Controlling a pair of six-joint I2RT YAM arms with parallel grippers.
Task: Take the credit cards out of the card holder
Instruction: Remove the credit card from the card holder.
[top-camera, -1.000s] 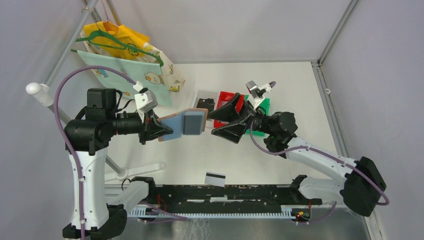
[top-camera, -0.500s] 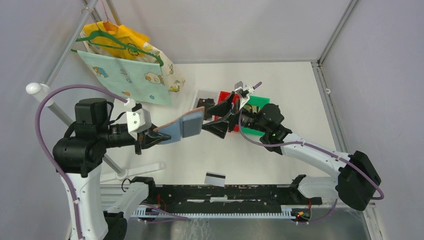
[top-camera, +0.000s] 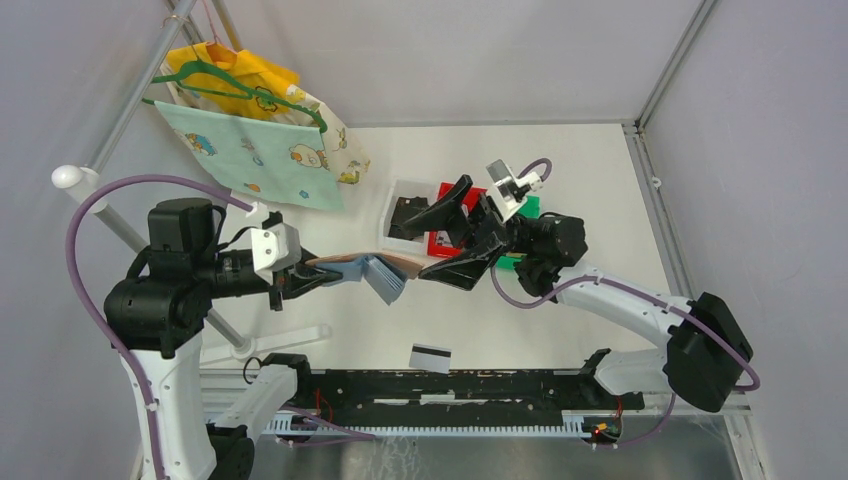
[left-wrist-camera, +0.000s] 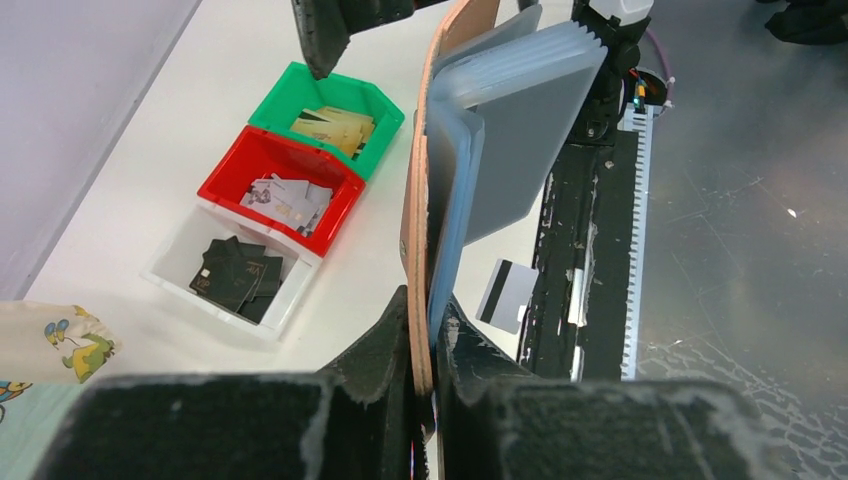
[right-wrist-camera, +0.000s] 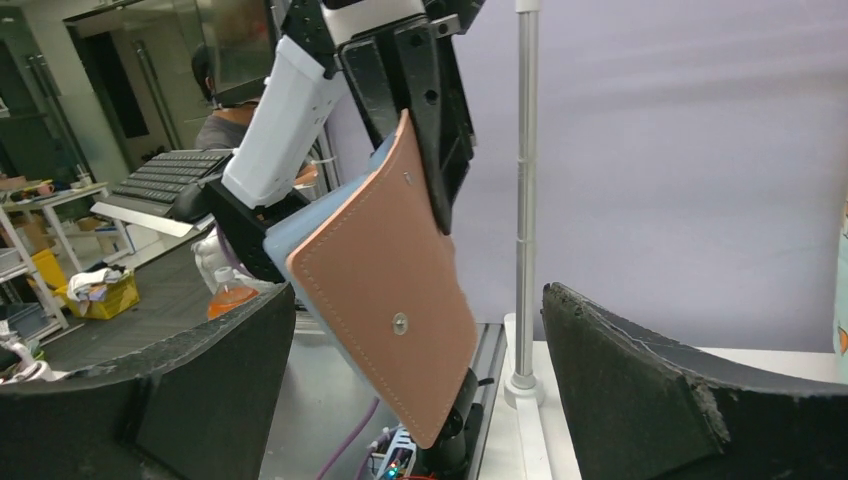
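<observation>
print on the loose cards in the green bin (left-wrist-camera: 278, 103), red bin (left-wrist-camera: 342, 222) and white bin (left-wrist-camera: 292, 300) is too small to read. the cloth (top-camera: 250, 150) hanging at the back shows cartoon animals, with no legible lettering.

the left claw (left-wrist-camera: 425, 312) is clamped on one edge of the card holder (left-wrist-camera: 470, 130), which it holds in the air above the desk (top-camera: 500, 325). its fingers press the brown cover and a light blue page together. the grey-blue pockets fan out to one side of the cover. from the right wrist, the brown stitched cover faces the camera with a small metal snap (right-wrist-camera: 400, 322) on it.

the right claw (top-camera: 415, 250) has its fingers spread wide apart and grips nothing. the far end of the holder lies between them, and the right wrist view shows a gap on both sides.

one white card (top-camera: 429, 357) with a black stripe lies flat on the desk near the front edge, well apart from the holder.

half a second ago the blue pages faced up toward the overhead camera. now the holder is turned nearly edge-on, with the pockets drooping. the right claw has turned near the holder's end. the white card lies where it did.
</observation>
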